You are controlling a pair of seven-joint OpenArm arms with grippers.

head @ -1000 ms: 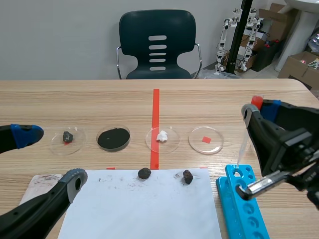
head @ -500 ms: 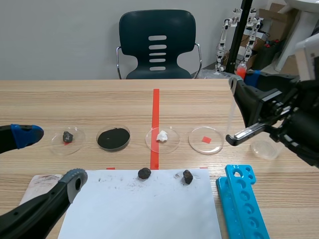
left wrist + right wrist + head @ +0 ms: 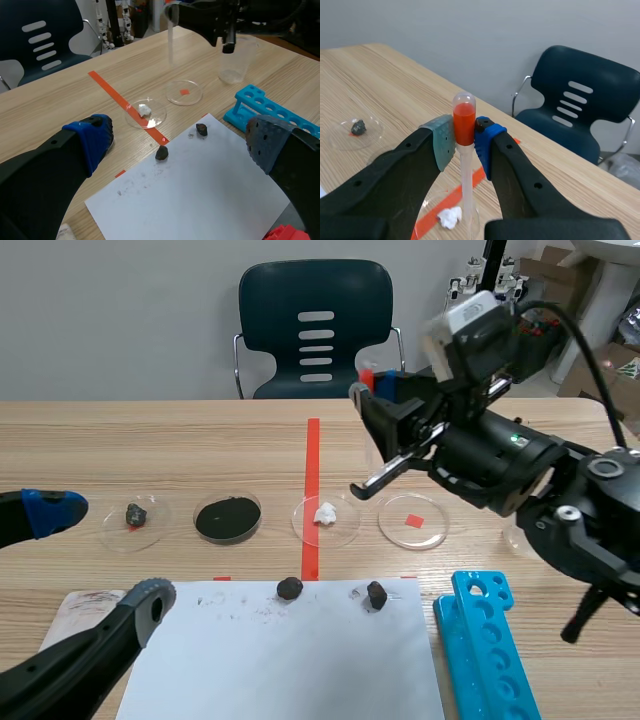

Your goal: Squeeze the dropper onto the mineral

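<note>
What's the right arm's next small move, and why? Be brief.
Probably ease the right gripper down and toward the white mineral lump in its petri dish. It is shut on the dropper by its red bulb, held upright; the tip seems raised above the table and still well to the right of the lump, so squeezing now might miss.

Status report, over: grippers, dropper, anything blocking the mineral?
Left gripper open, high over the paper. Right gripper shut on dropper at its red bulb, held high. Tip is still to the right of the white mineral in its dish; nothing in the way.
</note>
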